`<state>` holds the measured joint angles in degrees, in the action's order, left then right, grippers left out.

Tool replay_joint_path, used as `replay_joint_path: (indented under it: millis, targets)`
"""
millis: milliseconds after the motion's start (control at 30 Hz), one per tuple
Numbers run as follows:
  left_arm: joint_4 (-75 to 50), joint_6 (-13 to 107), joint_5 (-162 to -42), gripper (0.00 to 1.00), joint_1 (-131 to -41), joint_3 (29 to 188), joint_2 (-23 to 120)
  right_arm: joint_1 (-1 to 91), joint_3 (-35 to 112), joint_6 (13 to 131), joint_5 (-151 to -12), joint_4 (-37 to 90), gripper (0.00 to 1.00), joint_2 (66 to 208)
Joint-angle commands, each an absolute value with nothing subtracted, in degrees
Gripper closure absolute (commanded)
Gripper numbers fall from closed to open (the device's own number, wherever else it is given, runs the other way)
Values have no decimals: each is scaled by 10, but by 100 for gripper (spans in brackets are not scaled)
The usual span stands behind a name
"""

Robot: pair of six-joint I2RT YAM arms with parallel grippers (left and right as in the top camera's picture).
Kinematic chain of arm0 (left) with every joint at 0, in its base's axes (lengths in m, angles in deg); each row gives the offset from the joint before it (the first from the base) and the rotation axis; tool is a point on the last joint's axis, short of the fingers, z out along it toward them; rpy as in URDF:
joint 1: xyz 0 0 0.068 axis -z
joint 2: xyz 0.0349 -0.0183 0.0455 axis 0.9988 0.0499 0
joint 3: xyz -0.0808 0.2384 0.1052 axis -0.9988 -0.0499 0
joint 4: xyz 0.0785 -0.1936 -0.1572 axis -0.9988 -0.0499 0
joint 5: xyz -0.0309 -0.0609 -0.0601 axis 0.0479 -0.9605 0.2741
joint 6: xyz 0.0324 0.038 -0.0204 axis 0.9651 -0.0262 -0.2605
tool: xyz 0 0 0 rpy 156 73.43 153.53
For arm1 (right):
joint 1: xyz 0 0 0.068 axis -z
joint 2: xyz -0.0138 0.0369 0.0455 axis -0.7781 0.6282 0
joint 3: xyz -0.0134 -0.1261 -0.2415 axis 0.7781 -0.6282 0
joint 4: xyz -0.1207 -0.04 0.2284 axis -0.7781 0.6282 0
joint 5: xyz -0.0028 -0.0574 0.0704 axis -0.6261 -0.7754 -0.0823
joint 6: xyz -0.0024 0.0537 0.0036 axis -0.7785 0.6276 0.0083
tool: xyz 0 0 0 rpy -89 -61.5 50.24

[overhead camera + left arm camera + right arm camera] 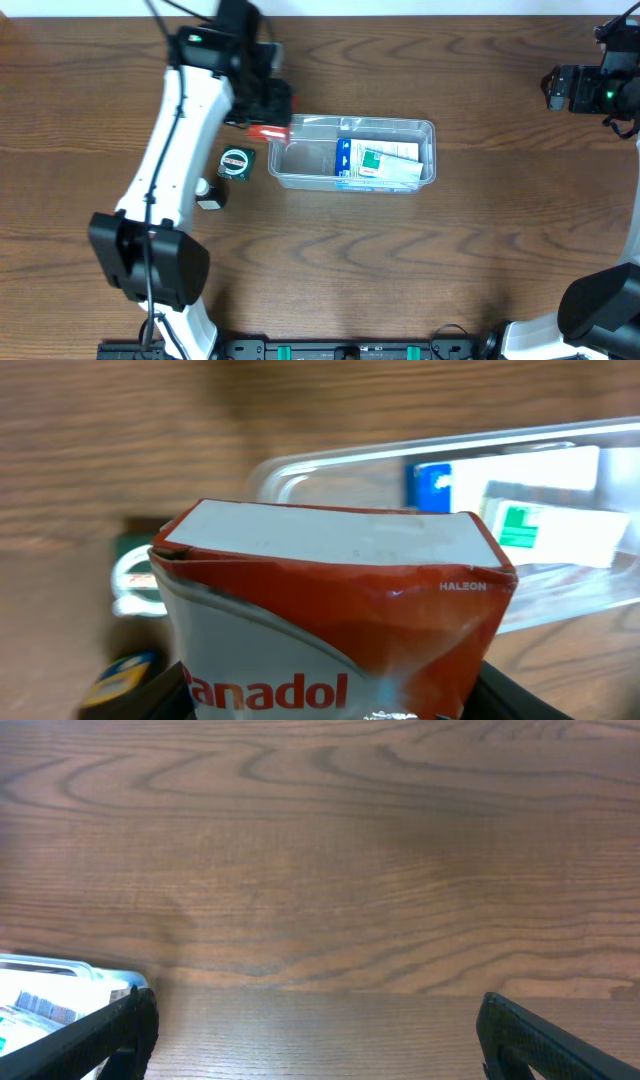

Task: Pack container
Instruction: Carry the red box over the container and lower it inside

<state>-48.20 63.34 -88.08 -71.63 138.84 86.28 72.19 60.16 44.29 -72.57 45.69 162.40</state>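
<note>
Left jaws: closed on the Panadol box (330, 610), a red and white carton that fills most of the left wrist view. Right jaws: fully open and empty, over bare desk (320, 850), well apart from the work.

The container (300, 168) lies on the desk near centre, with its long axis running left to right in the overhead view. Its right half holds a blue-and-white packet (345, 160) and a green-and-white packet (385, 162). Its left half is bare.

The held box hangs at the container's left end, at the far-left corner of the rim. The free bay therefore lies just to the right of the left jaws, along the long axis. The left arm (170, 150) is by far the nearer
</note>
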Motion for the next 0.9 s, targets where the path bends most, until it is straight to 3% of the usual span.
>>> replay_joint_path:
  millis: [0,367,867]
  targets:
    - [-469,600,-875,36,-683,1395,880,724,607,450,-722,457,1,1623]
    - [-463,545,-834,38,-616,1391,939,724,607,450,-722,458,1,1623]
    - [-447,512,-812,38,-603,1347,972,724,607,450,-722,457,1,1623]
